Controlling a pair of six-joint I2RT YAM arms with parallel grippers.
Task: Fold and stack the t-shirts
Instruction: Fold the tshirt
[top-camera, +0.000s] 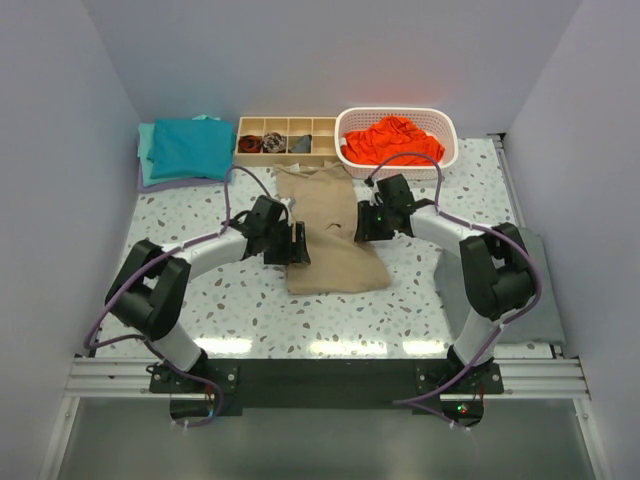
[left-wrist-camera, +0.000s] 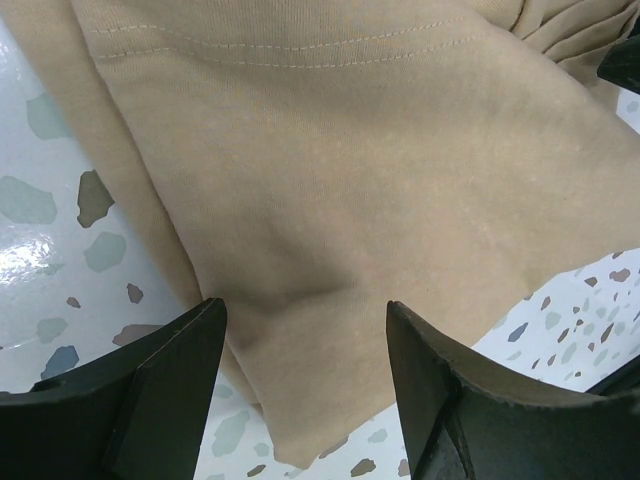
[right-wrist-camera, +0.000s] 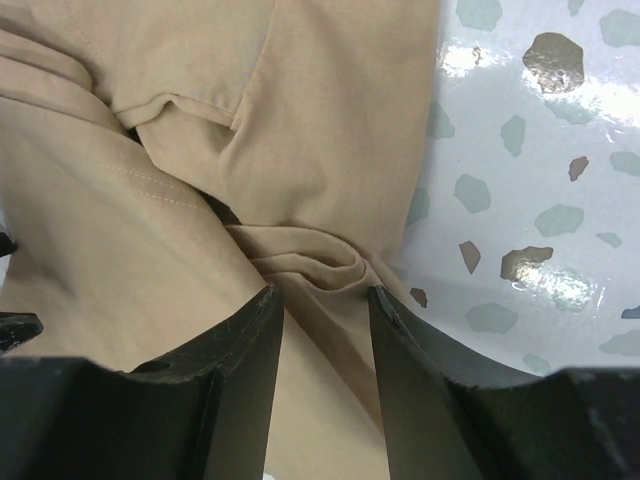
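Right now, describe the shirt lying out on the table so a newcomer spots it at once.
Find the speckled table; at its centre lies the tan t-shirt, loose and rumpled. Its neighbours are teal shirts folded at the far left and an orange shirt in a white basket.

The top view looks down from above and behind the arm bases, far enough off to take in the whole counter (top-camera: 400, 300), with the tan t-shirt (top-camera: 330, 240) at mid-frame. The left wrist view sits close over that shirt's left edge, its own left pincer (left-wrist-camera: 305, 308) at the bottom of frame. The right wrist view hangs just as close over the shirt's right edge, behind the right pincer (right-wrist-camera: 322, 291). All three share the shirt and the speckled counter beside it.
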